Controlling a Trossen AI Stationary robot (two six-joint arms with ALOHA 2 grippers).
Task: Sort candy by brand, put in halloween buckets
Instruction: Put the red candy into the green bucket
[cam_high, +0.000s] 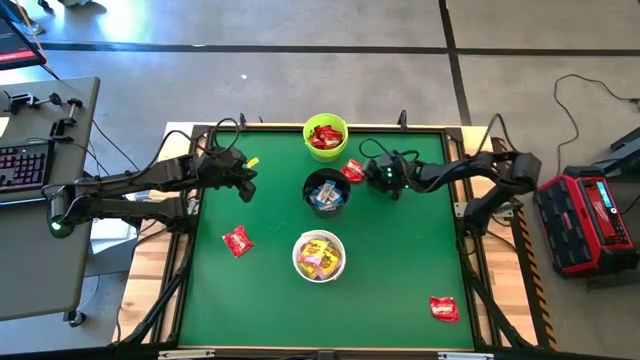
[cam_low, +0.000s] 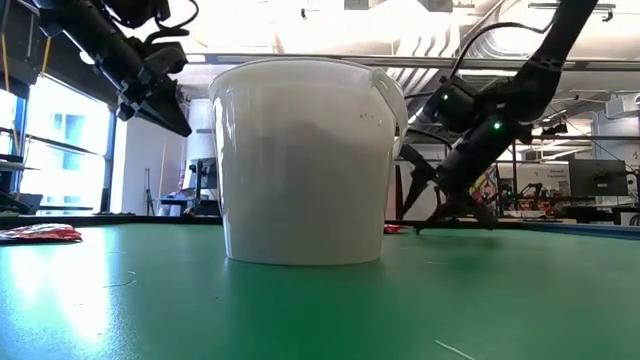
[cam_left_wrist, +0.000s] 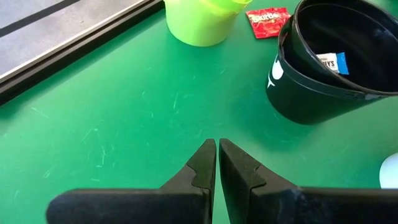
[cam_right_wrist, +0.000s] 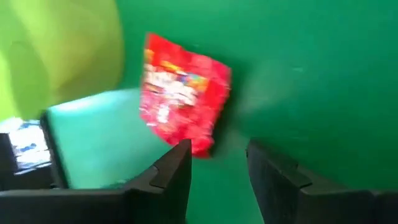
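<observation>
Three buckets stand in a row down the table's middle: a lime green one (cam_high: 325, 135) holding red candy, a black one (cam_high: 327, 192) holding blue-and-white candy (cam_left_wrist: 334, 61), and a white one (cam_high: 319, 256) holding yellow candy. A red packet (cam_right_wrist: 183, 93) lies flat on the mat between the green and black buckets. My right gripper (cam_right_wrist: 217, 162) stands open, slanting down, just to the right of that packet. My left gripper (cam_left_wrist: 216, 149) is shut on nothing and hangs above the mat left of the black bucket. My right gripper comes at the red packet slanting down from the table's right. One fingertip (cam_right_wrist: 181, 152) stands at the packet's nearest corner (cam_right_wrist: 200, 147). I cannot tell whether it touches. The packet lies flat on the mat, outside the gap between the fingers.
Two more red packets lie on the mat, one left of the white bucket (cam_high: 237, 241) and one near the front right corner (cam_high: 443, 309). A small yellow piece (cam_high: 252, 162) shows beside my left gripper. The table has a raised dark rim (cam_high: 465, 240).
</observation>
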